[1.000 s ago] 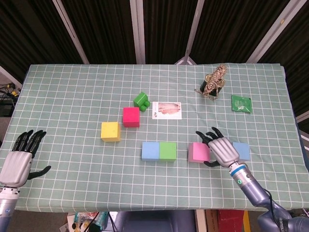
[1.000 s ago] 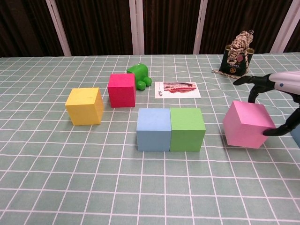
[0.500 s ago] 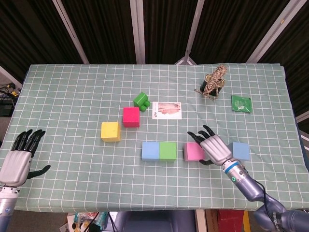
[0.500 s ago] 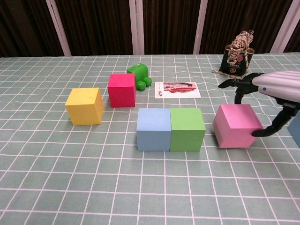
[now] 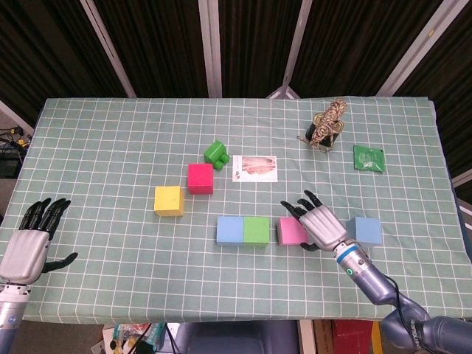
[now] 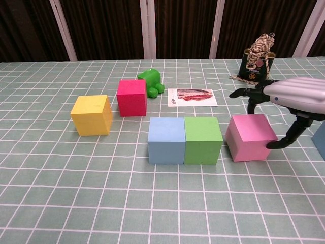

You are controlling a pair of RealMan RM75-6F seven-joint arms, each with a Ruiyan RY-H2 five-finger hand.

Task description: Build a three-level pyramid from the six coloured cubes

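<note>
A soft cloth with a white grid covers the desk (image 6: pixel 61 203), lying slightly rippled. The pink cube (image 6: pixel 249 137), green cube (image 6: pixel 203 140), light blue cube (image 6: pixel 166 140), yellow cube (image 6: pixel 91 115) and red cube (image 6: pixel 131 97) all look matt, like foam. The green toy (image 6: pixel 151 82) is glossy plastic. The right hand (image 5: pixel 318 226) has a smooth silvery shell and black fingers (image 6: pixel 242 93). The printed card (image 6: pixel 191 96) is paper; the rope bundle (image 6: pixel 260 46) looks rough and fibrous
</note>
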